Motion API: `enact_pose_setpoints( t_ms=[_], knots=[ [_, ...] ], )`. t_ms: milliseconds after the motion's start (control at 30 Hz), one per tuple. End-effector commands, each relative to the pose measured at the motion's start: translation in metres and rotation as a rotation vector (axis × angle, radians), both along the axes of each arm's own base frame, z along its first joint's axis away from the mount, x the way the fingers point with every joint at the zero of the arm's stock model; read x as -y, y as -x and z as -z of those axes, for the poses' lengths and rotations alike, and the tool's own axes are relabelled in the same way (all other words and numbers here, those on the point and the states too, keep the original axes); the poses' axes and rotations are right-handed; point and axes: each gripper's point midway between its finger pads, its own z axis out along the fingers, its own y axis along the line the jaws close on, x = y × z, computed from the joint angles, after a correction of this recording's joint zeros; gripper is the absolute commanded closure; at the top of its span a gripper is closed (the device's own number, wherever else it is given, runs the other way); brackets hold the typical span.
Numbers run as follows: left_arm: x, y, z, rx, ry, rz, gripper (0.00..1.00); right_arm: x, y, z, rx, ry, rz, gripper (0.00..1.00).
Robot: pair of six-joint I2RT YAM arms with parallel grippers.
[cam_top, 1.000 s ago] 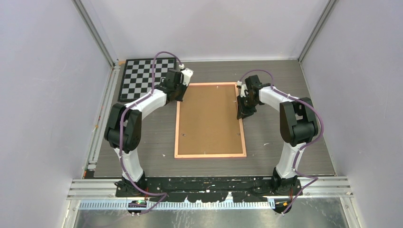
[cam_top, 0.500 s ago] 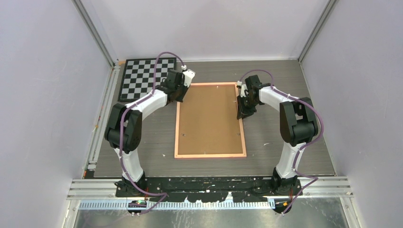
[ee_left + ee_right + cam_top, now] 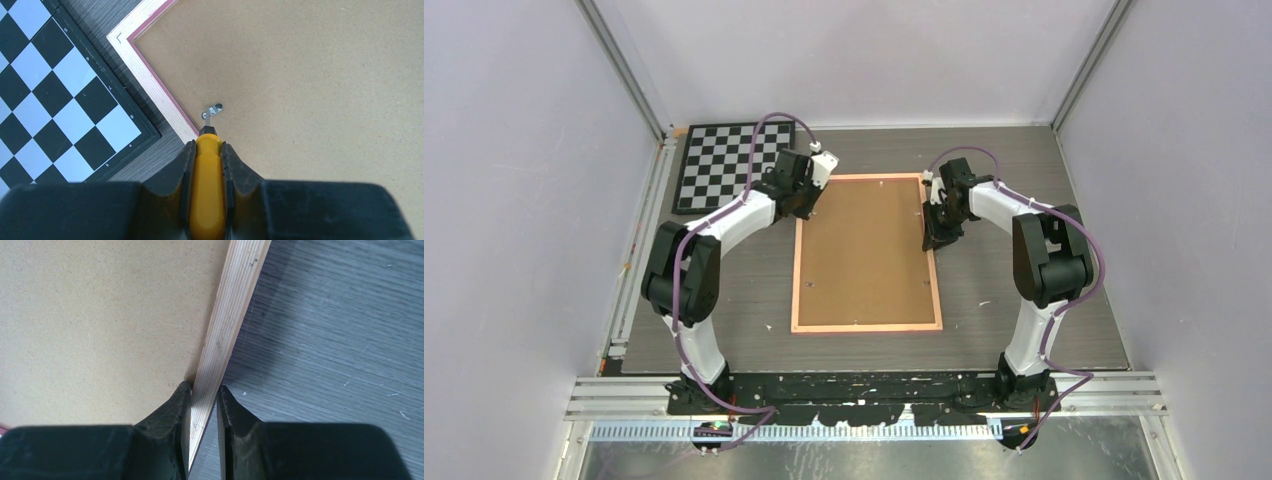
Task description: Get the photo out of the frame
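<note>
I've got frame (image 3: pixel 865 255) back-up mid-worktop, left fingers (image 3: pixel 185 167) clenched on yellow tool (image 3: pixel 207 190), tip just beside clip (image 3: pixel 212 110), right fingers (image 3: pixel 178 405) pinching frame's right rail

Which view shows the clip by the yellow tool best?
Left wrist: the clip sits close up at the tip of the tool, on the back of the frame. The top view is too far to make it out; the right wrist shows only another frame edge.
</note>
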Motion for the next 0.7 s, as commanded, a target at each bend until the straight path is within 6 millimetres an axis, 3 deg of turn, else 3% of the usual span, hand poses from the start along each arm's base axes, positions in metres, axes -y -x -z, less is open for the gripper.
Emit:
enact_pose_setpoints(
  t_ms=[0,133,333,533,667],
  knots=[
    [0.014,0.07,0.036,-0.269,0.016,0.11,1.0,0.003,0.034,0.036,-0.137,0.041,-0.071,1.0],
    [0.015,0.066,0.026,-0.244,0.031,0.093,1.0,0.003,0.033,0.036,-0.133,0.045,-0.07,0.99],
    [0.024,0.057,-0.023,-0.179,0.131,0.068,1.0,0.018,0.026,0.034,-0.109,0.102,-0.063,0.99],
    [0.023,0.066,-0.055,-0.151,0.181,0.071,1.0,0.064,0.004,0.025,-0.067,0.18,-0.039,0.99],
    [0.021,0.077,-0.06,-0.16,0.204,0.066,1.0,0.094,-0.03,0.01,-0.011,0.208,-0.028,1.0]
  ],
)
